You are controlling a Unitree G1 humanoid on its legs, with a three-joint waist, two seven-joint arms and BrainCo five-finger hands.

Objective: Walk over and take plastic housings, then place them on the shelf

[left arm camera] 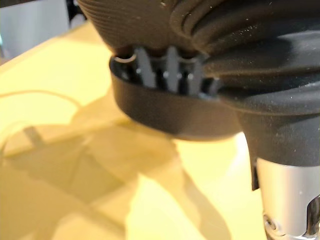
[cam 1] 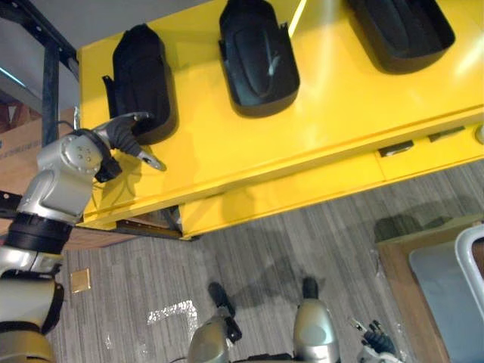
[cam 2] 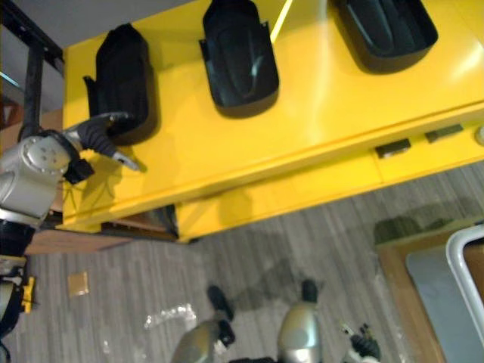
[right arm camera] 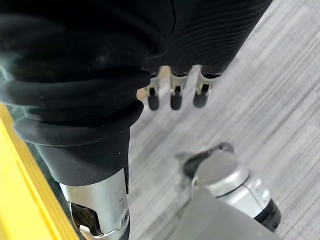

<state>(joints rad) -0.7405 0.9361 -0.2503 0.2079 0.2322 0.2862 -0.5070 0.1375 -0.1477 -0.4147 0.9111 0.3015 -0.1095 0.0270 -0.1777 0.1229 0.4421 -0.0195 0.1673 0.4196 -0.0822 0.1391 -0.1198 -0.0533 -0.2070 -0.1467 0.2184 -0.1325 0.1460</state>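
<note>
The left robot hand (cam 1: 125, 133) sat at the leftmost plastic housing (cam 1: 144, 72) on the yellow worktop (cam 1: 340, 113). Its fingers (left arm camera: 167, 70) dipped behind the rim, likely to hook it, though I cannot tell the grip. The right robot hand (right arm camera: 172, 92) hung slack and empty.

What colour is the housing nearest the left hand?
Black: the plastic housing by the left hand, best in left eye view.

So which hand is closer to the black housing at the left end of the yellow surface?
Left. The left hand is right at that housing's near end. The right hand hangs low over the floor, well away from the yellow surface.
</note>
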